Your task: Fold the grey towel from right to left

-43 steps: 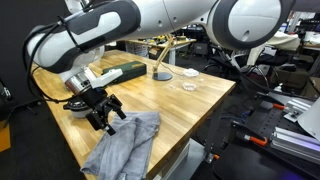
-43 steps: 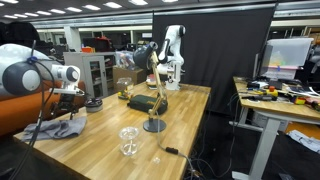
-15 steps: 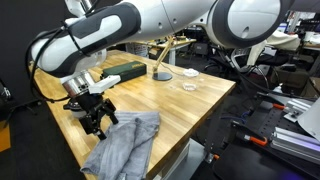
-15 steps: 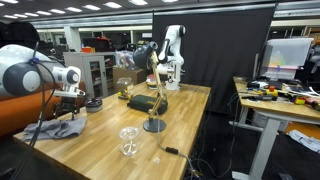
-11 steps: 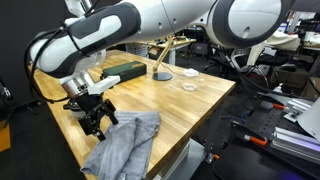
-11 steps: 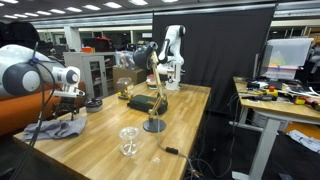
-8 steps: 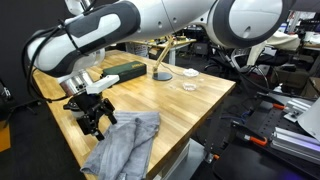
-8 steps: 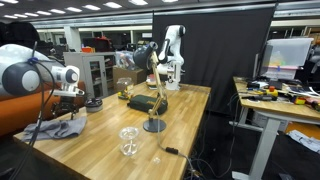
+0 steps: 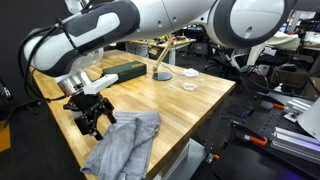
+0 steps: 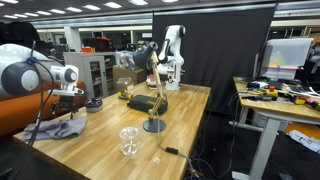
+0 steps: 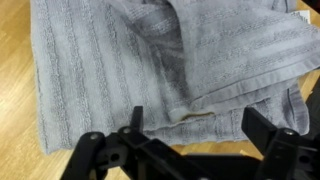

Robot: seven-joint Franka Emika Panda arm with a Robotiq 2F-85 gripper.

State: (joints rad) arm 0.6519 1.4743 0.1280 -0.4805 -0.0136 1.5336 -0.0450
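Observation:
The grey towel [image 9: 125,146] lies crumpled and partly folded on the wooden table [image 9: 165,100] near its front corner. It also shows in an exterior view [image 10: 58,128] and fills the wrist view [image 11: 160,70], with a folded layer on top. My gripper [image 9: 93,123] hangs just above the table beside the towel's edge. Its fingers are spread apart and hold nothing. In the wrist view the black fingers [image 11: 195,140] frame the towel's hem and bare wood.
A dark green box [image 9: 122,71], a wooden lamp stand [image 9: 160,72] and a clear glass dish [image 9: 189,86] stand further back. A wine glass [image 10: 128,140] and a small black bowl [image 10: 93,103] are on the table. The table edge is close to the towel.
The gripper has drifted slightly away from the towel, toward the table's left side. The towel has not moved.

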